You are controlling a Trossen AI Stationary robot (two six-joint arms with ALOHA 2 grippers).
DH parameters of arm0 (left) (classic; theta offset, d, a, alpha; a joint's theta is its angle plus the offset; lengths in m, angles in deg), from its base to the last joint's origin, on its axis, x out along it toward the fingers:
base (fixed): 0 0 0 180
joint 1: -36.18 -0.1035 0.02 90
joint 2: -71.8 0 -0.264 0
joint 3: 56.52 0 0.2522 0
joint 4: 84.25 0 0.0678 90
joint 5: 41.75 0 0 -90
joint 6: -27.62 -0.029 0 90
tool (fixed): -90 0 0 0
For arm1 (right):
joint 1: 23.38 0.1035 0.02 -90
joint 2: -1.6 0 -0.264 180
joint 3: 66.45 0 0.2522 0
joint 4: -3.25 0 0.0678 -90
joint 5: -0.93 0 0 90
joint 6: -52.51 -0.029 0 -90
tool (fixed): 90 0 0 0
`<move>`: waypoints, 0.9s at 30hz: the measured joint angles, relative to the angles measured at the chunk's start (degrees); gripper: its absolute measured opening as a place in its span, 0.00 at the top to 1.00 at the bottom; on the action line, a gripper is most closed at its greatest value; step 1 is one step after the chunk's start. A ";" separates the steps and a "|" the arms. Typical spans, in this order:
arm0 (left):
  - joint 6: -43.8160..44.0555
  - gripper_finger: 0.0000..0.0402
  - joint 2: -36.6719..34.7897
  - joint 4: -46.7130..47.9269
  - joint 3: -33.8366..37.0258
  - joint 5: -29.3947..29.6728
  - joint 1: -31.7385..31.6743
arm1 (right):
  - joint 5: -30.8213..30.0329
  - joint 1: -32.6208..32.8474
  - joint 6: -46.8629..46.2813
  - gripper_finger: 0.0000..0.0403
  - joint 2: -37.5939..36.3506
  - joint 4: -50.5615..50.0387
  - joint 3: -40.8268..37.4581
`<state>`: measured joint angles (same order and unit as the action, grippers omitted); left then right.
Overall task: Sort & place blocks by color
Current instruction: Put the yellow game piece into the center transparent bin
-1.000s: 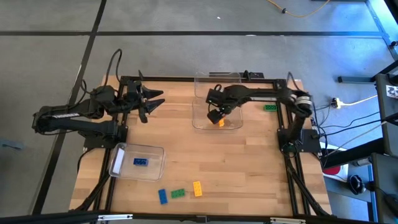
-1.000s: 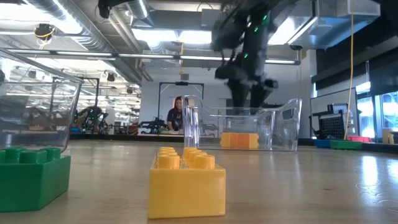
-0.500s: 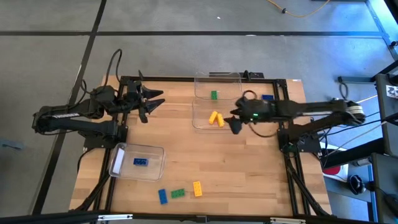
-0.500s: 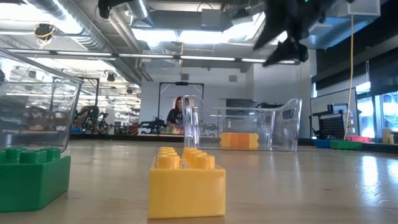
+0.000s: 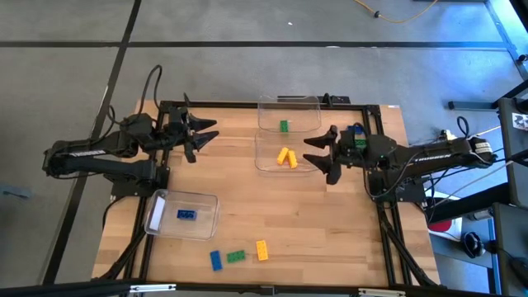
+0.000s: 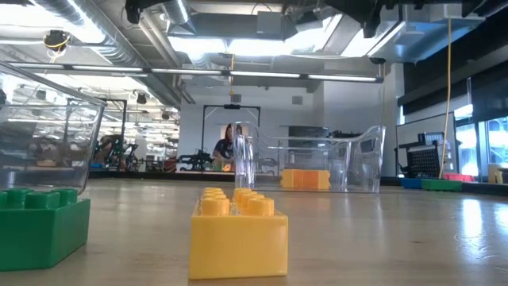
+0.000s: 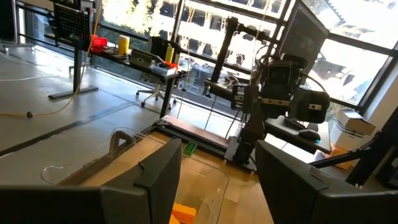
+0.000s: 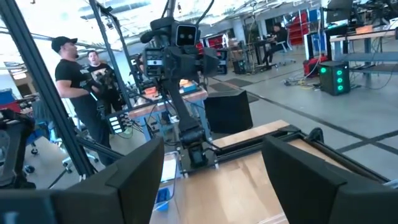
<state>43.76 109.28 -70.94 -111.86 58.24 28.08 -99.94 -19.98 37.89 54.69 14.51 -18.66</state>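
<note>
The right gripper (image 5: 323, 154) is being held with its fingers spread and nothing between them, just beside the clear plastic bin (image 5: 266, 162) in which two yellow-orange studded bricks (image 5: 286, 156) are lying. A green studded brick (image 5: 284, 126) is sitting in the adjoining clear bin (image 5: 289, 102), a blue studded brick (image 5: 187, 214) in the near-left clear bin (image 5: 157, 216). Blue (image 5: 215, 260), green (image 5: 237, 256) and yellow-orange (image 5: 261, 250) loose bricks are lying on the wooden counter (image 5: 313, 223). The left gripper (image 5: 200, 135) is being kept spread and empty at the far-left corner.
</note>
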 joint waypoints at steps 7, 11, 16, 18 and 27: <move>0.20 0.51 0.01 -0.01 0.00 -0.02 -0.01 | -0.02 -0.02 0.05 0.32 0.14 -0.05 0.00; 0.22 0.51 0.01 -0.02 0.00 -2.11 0.02 | -0.03 -0.02 0.11 0.32 0.14 -0.09 0.00; 0.77 0.51 2.51 -0.21 -0.31 -9.41 1.14 | -0.03 -0.04 -1.33 0.32 0.14 -0.07 0.00; 1.47 0.51 5.06 0.14 -1.03 -10.02 2.64 | -0.05 -0.04 -2.26 0.32 0.14 -0.07 0.00; -5.68 0.51 26.92 18.41 -17.77 -15.44 15.70 | -0.06 -0.04 -9.18 0.32 0.01 0.35 0.00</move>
<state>38.08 136.20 -52.52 -129.63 42.80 43.78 -100.00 -20.02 28.70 54.70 14.86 -18.66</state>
